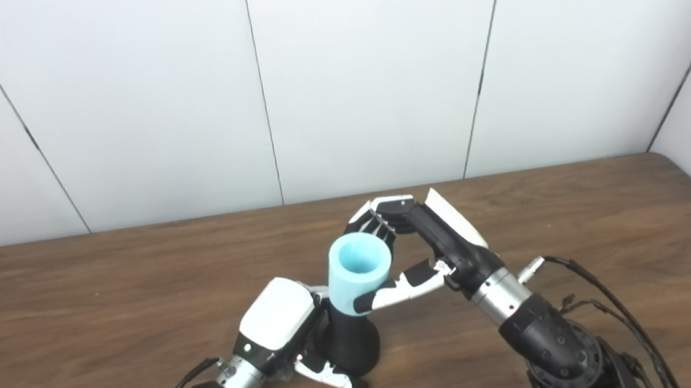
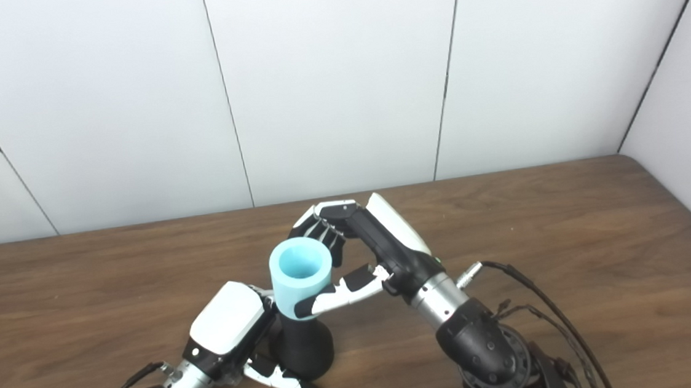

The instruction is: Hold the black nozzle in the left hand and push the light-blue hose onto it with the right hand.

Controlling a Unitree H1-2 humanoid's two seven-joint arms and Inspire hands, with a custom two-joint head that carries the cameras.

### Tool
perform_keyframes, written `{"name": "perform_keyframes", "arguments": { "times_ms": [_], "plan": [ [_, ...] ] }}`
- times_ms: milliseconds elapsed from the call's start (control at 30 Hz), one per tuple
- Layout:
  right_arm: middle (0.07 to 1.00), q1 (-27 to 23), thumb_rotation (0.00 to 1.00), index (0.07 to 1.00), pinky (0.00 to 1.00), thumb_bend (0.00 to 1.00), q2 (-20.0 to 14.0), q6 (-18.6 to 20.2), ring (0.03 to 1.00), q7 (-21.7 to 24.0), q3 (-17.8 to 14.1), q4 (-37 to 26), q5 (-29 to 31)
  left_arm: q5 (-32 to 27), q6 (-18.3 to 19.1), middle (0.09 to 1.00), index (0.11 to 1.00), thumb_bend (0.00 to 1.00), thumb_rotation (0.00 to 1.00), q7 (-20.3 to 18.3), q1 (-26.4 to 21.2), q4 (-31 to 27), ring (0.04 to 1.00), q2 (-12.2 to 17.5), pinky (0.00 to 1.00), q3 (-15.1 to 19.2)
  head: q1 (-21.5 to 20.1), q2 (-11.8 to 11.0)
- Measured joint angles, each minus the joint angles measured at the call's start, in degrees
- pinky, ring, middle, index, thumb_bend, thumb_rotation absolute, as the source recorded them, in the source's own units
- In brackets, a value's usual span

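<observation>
Together we held hose and nozzle upright on the table (image 1: 569, 213).
Our left hand (image 1: 281, 322) gripped the black nozzle (image 1: 352, 341); our right hand (image 1: 429, 243) wrapped its fingers (image 1: 379, 225) around the light-blue hose (image 1: 357, 270) seated on top.

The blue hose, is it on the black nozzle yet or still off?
On: the hose stands upright with its lower end over the nozzle top.

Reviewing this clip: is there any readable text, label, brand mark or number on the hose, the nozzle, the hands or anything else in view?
None can be read.
Light-blue hose: plain, no print.
Black nozzle: no marking visible.
Left robot hand and right robot hand: plain white and black covers, no lettering.
Table and wall panels: no signs or labels.
</observation>
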Motion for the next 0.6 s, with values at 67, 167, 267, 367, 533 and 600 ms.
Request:
{"name": "perform_keyframes", "arguments": {
  "times_ms": [67, 167, 267, 367, 533, 600],
  "plan": [
    [0.468, 0.0, 0.00, 0.525, 0.29, 0.52, 0.1, -0.1, 0.401, 0.0, 0.0, 0.1, 0.0, 0.0, 0.1, 0.471, 0.479, 0.53, 0.00, 0.0, 0.1, -0.1, 0.198, 0.0, 0.14, 0.0, 0.1, 0.1],
    [0.468, 0.0, 0.00, 0.527, 0.29, 0.52, 0.3, -0.4, 0.400, 0.0, 0.0, 0.6, 0.1, 0.0, 0.1, 0.471, 0.479, 0.53, 0.00, 0.0, 0.1, -0.1, 0.188, 0.0, 0.13, 0.0, 0.1, 0.1],
    [0.468, 0.0, 0.00, 0.526, 0.30, 0.52, 0.5, -0.8, 0.403, 0.0, 0.0, 1.2, 0.2, 0.1, 0.1, 0.471, 0.479, 0.53, 0.00, 0.1, 0.1, -0.1, 0.187, 0.0, 0.13, 0.0, 0.1, 0.1],
    [0.468, 0.0, 0.00, 0.526, 0.30, 0.52, 0.6, -1.3, 0.402, 0.0, 0.1, 1.5, 0.2, 0.1, 0.1, 0.471, 0.479, 0.53, 0.00, 0.1, 0.1, -0.1, 0.189, 0.0, 0.14, 0.0, 0.2, 0.1],
    [0.465, 0.0, 0.00, 0.524, 0.30, 0.52, 0.6, -1.7, 0.405, 0.0, 0.3, 1.6, 0.2, 0.1, 0.1, 0.471, 0.479, 0.53, 0.00, 0.1, 0.1, -0.1, 0.186, 0.0, 0.13, 0.0, 0.2, 0.4],
    [0.464, 0.0, 0.00, 0.523, 0.30, 0.52, 0.6, -1.6, 0.407, 0.1, 0.4, 1.6, 0.2, 0.1, 0.1, 0.471, 0.479, 0.53, 0.00, 0.1, 0.1, -0.2, 0.189, 0.0, 0.13, 0.0, 0.2, 0.4]
  ]
}}
